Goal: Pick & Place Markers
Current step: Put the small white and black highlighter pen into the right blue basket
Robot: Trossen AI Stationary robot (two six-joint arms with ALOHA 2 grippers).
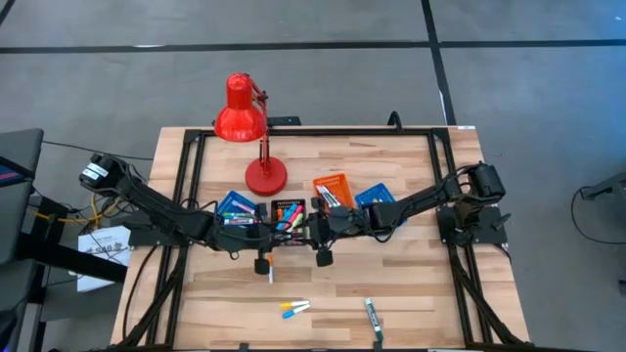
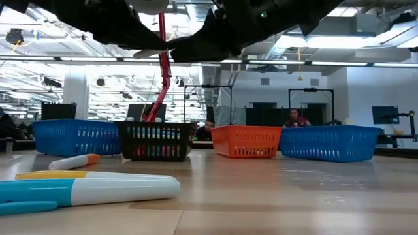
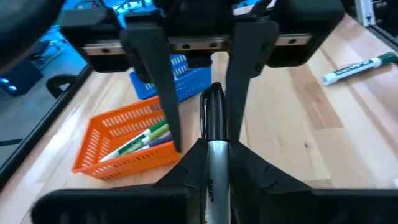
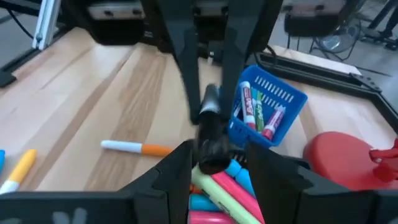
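A marker with a silvery barrel [image 3: 215, 167] and a black cap [image 3: 211, 102] hangs above the black tray [image 1: 287, 207] at mid-table. My left gripper [image 3: 217, 149] comes from the table's left and is shut on it. My right gripper [image 4: 219, 154] comes from the right and is open. Its fingers [image 3: 163, 93] stand on either side of the cap end; I cannot tell whether they touch it. More markers lie in the trays, and several lie loose on the wood: a white-and-orange one [image 4: 134, 147], a yellow and a blue one [image 1: 294, 309], and a green-capped one [image 1: 373, 318]. My left gripper pinches the marker's silvery barrel [image 3: 215, 177] between its two fingers. The fingers slant slightly down from the table's left and lie along the marker. The marker sticks out ahead of them, cap end toward my right gripper, lifted clear above the black tray.
A red desk lamp [image 1: 245, 119] stands on its round base [image 1: 265, 176] just behind the trays. Blue trays [image 1: 236, 206] [image 1: 375, 196] and an orange tray [image 1: 333, 188] flank the black one. A black frame [image 1: 186, 166] edges the table. The near half holds only the loose markers.
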